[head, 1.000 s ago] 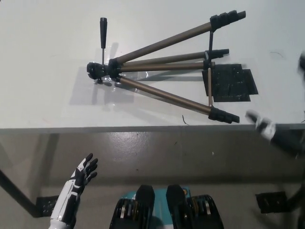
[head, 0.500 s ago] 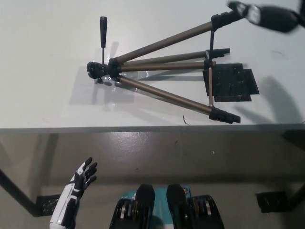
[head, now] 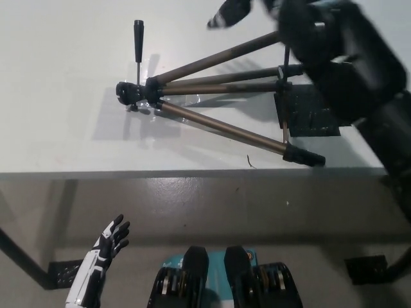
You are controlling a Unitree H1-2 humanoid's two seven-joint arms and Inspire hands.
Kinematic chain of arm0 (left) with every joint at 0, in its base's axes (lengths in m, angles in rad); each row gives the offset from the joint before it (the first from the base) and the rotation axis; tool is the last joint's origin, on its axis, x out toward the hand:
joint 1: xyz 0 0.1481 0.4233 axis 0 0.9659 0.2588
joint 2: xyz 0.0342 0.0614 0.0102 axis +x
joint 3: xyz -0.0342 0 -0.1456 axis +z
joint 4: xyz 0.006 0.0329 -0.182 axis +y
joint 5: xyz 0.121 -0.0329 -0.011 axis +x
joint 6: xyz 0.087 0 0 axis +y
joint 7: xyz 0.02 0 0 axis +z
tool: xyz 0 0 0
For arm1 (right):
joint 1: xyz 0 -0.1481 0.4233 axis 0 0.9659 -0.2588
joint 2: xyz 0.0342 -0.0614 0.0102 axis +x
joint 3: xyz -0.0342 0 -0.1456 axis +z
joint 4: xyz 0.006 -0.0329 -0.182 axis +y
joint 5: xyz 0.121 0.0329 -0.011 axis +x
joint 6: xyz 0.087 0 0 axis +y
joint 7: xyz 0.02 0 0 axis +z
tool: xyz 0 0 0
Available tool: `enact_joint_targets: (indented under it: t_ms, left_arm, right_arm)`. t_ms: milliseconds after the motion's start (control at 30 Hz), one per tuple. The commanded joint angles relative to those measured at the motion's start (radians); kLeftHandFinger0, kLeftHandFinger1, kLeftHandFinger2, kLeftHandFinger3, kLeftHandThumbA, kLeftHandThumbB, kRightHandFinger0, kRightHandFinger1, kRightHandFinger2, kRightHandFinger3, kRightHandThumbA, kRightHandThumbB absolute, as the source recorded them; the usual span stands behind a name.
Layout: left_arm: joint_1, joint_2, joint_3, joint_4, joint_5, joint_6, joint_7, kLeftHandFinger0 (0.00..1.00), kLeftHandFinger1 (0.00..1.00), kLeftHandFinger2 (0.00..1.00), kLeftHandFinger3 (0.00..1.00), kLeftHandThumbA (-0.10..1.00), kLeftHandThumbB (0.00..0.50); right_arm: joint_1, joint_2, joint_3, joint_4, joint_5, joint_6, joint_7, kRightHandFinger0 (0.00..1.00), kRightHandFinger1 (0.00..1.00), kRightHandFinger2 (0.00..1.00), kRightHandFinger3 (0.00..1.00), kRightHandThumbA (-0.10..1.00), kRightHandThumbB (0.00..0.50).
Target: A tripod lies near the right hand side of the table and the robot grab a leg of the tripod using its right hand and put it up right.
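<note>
One tripod with three spread legs lies on the single tabletop beside one black mat, with two robot hands in view: one white, one black.

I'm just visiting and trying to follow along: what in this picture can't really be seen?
Head view only:
- Right hand: blurred and cut by the top edge; open or shut is unclear.
- Far leg of the tripod: its foot is hidden under the black right arm.
- Black mat: partly covered by that arm.
- Left hand: rests low, forearm cut by the bottom edge.
</note>
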Motion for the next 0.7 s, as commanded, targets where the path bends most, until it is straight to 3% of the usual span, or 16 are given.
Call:
enact_joint_targets:
  t_ms: [0,67,367,667]
  left_arm:
    - [0.012,0.016,-0.003,-0.048,0.005,-0.019,-0.009,1.00,1.00,1.00,1.00,1.00,0.319]
    - [0.011,0.017,-0.003,-0.049,0.012,-0.010,-0.006,1.00,1.00,1.00,1.00,1.00,0.342]
    - [0.013,0.017,-0.007,-0.049,0.003,-0.035,-0.013,1.00,1.00,1.00,1.00,1.00,0.266]
    - [0.014,0.024,-0.008,-0.045,-0.011,-0.033,-0.023,1.00,1.00,1.00,1.00,1.00,0.280]
  right_arm:
    - [-0.171,0.044,0.104,0.131,-0.118,0.012,0.109,1.00,1.00,1.00,1.00,1.00,0.500]
    - [-0.187,0.054,0.154,0.170,-0.145,0.001,0.119,1.00,1.00,1.00,1.00,1.00,0.500]
    - [-0.128,0.056,0.261,0.173,-0.190,0.012,0.171,1.00,1.00,1.00,1.00,1.00,0.500]
    - [-0.121,0.061,0.264,0.355,-0.192,0.027,0.174,1.00,1.00,1.00,1.00,1.00,0.500]
